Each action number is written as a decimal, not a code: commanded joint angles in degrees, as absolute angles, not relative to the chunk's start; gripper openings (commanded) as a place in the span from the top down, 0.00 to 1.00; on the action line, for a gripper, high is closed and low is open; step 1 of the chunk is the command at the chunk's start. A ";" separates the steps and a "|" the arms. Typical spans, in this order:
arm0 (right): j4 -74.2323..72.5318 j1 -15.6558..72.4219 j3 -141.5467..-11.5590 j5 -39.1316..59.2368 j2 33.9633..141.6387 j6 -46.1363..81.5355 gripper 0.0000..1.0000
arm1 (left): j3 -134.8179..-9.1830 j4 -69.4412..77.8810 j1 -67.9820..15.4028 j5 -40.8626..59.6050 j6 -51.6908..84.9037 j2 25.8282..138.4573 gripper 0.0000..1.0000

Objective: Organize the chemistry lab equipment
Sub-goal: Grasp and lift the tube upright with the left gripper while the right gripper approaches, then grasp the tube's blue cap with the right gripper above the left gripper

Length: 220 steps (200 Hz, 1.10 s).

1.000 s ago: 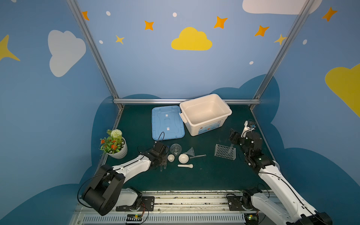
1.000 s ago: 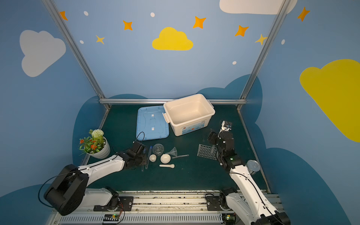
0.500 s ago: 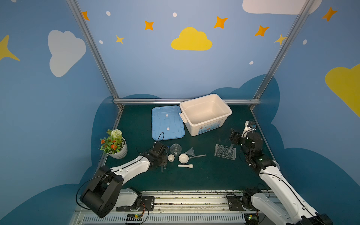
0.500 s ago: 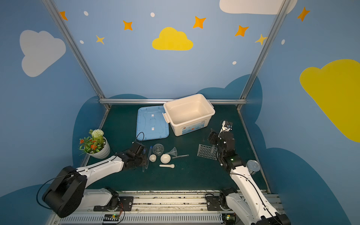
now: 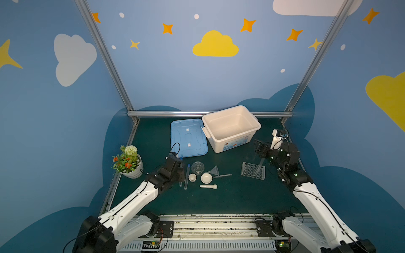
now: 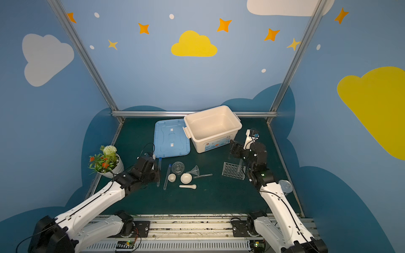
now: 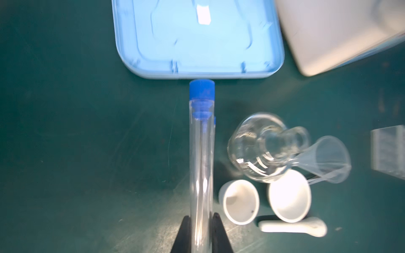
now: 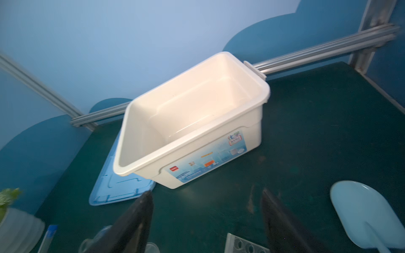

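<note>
Our left gripper (image 7: pixel 201 216) is clamping a blue-capped test tube (image 7: pixel 201 153) well down from its cap, pointing it at the blue lid (image 7: pixel 197 43). Gripping there is leaving the capped end free, probably for carrying it to the clear rack (image 5: pixel 252 172). A second tube (image 5: pixel 187 176) is lying just beside it on the mat, and a third (image 5: pixel 261 163) is leaning in the rack. Our right gripper (image 8: pixel 207 191) is hovering near the rack, fingers wide apart and empty, seemingly ready to receive a tube. The white bin (image 8: pixel 252 135) is showing a printed label (image 8: pixel 206 162) with a small red logo. We are finding its writing too blurred to read.
</note>
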State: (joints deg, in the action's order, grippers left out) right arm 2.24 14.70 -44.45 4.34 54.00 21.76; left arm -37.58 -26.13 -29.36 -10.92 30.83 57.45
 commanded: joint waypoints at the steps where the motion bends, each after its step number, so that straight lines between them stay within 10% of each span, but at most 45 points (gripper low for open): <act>1: 3.80 14.68 -48.31 16.66 56.81 23.92 0.24 | -40.08 -27.52 -29.24 -9.80 27.02 56.00 0.86; 220: -0.55 22.76 -59.09 42.05 83.71 34.89 0.39 | -56.54 -9.54 -44.06 -0.27 23.82 78.05 0.86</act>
State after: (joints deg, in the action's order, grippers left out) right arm 0.84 22.33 -56.71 40.18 82.02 34.41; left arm -54.59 -11.94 -42.81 -1.93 24.21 76.69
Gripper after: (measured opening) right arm 0.623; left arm 0.146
